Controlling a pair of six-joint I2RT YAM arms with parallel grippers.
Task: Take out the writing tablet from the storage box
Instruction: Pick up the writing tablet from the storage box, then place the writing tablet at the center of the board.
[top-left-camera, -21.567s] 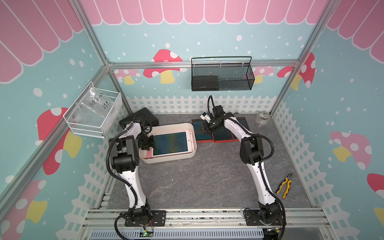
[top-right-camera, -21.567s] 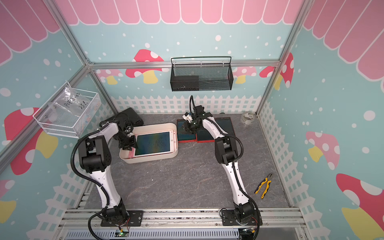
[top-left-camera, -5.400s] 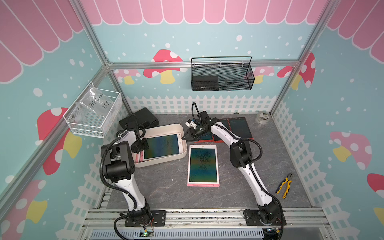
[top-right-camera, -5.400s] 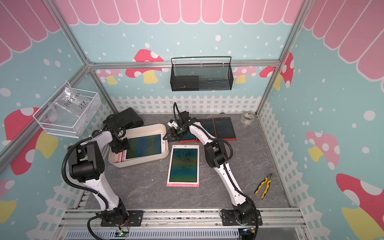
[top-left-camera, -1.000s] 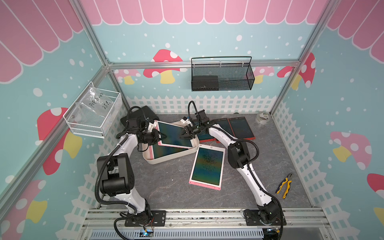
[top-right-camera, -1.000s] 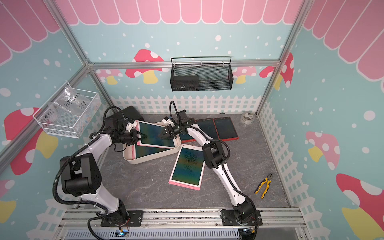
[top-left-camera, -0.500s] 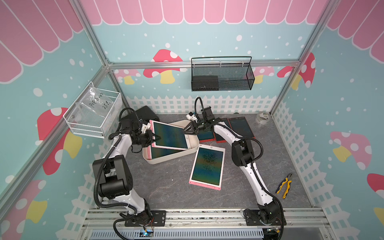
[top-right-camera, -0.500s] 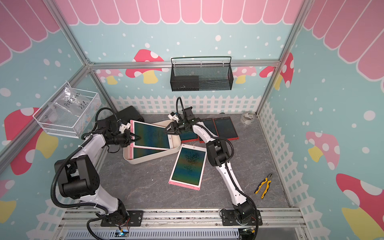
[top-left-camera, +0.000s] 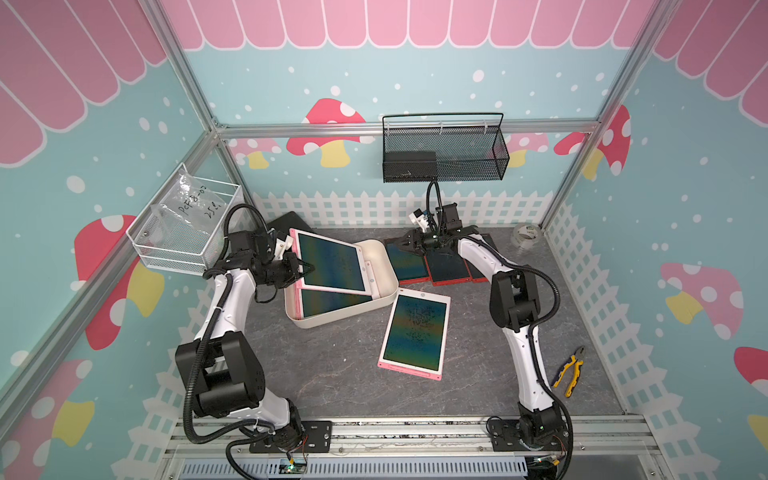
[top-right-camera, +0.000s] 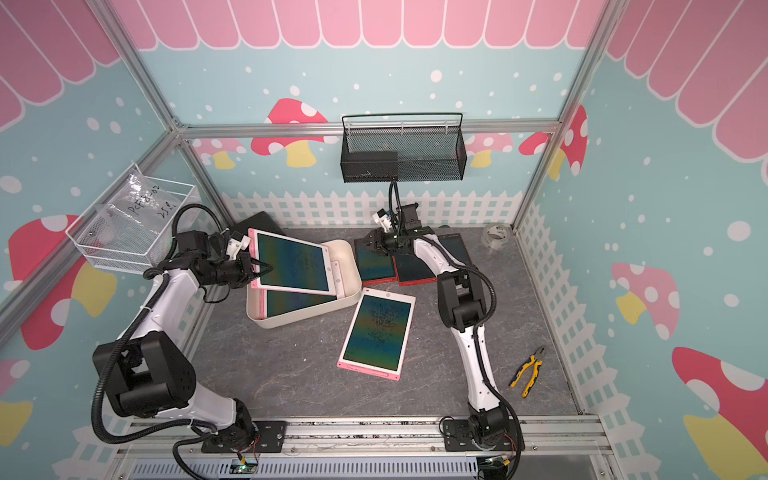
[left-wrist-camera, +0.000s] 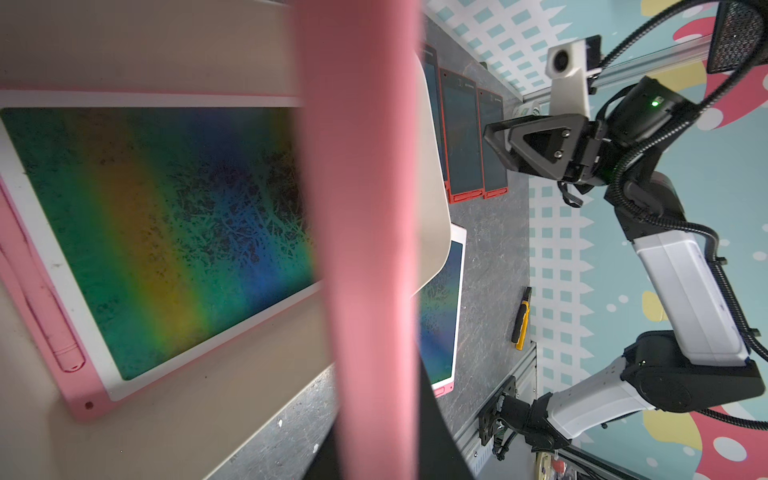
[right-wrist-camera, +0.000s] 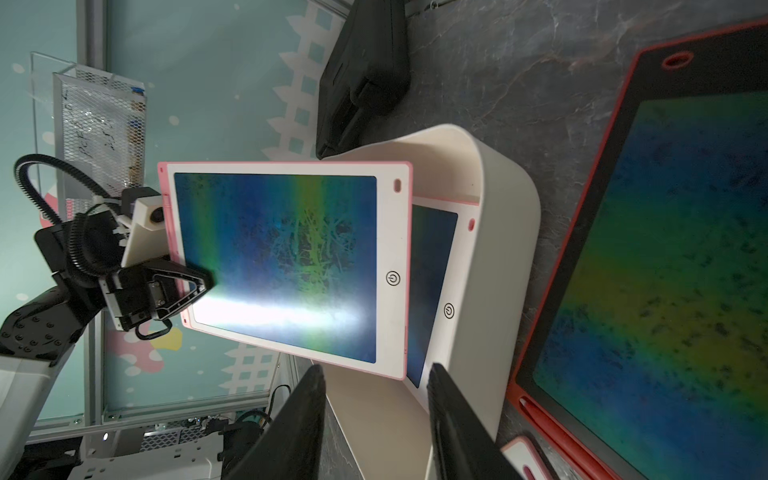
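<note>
Grip: left end effector (top-left-camera: 297, 266) clamped on one edge of pink tablet (top-left-camera: 332, 262), which hangs tilted above storage box (top-left-camera: 332, 319). 
In box: second tablet (top-left-camera: 332, 301). 
Idle: right end effector (top-left-camera: 409, 245) half open, empty, over red tablets (top-left-camera: 446, 268). 
Risks: single-edge pinch may let tablet pivot or slip. Low corner may snag rim and drag box.

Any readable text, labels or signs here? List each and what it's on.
"PCF8-02", then roughly "25 e.": handwritten on the plastic bag in the white wire basket.
Power symbol: lifted pink tablet; also second pink tablet in the storage box.
Print on red tablets: too small to read.
</note>
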